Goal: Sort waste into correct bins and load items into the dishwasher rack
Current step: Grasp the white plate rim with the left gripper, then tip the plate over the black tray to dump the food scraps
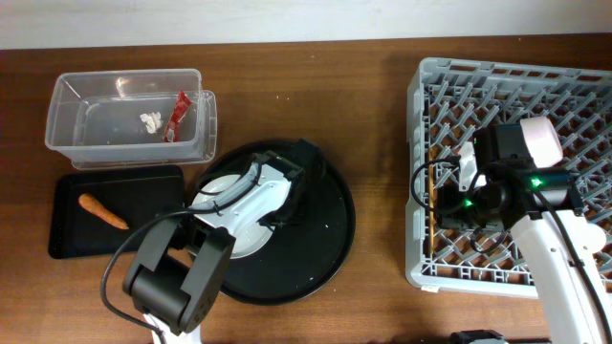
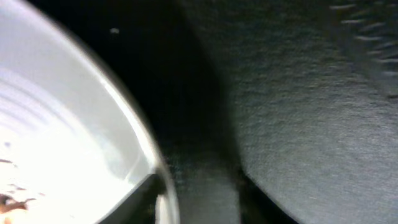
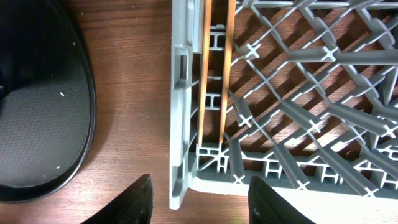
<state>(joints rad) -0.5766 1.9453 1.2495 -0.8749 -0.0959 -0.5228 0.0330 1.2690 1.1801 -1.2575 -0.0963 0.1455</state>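
I count one clear tub [image 1: 63, 126] at the table's [image 1: 363, 96] far left, holding one red wrapper [image 1: 177, 115] and one white paper scrap [image 1: 150, 122] just beside it. Next to the tub sits one black rectangular tray [image 1: 153, 227] with a single carrot [image 1: 102, 212] lying in it.

One plate [image 1: 256, 233] rests on the round black tray [image 1: 320, 250]. My left tool [image 1: 298, 172] is down at the plate's edge. The wrist view is too close and dark there, but its jaws are partly open; I cannot tell whether they are moving.

One rack [image 1: 426, 88] fills the right side. It holds two pale dishes [image 1: 545, 141] and two chopsticks [image 3: 204, 81] lying side by side along its wall. My right tool [image 3: 204, 202] hangs over the rack's corner, jaws partly open with nothing between them.
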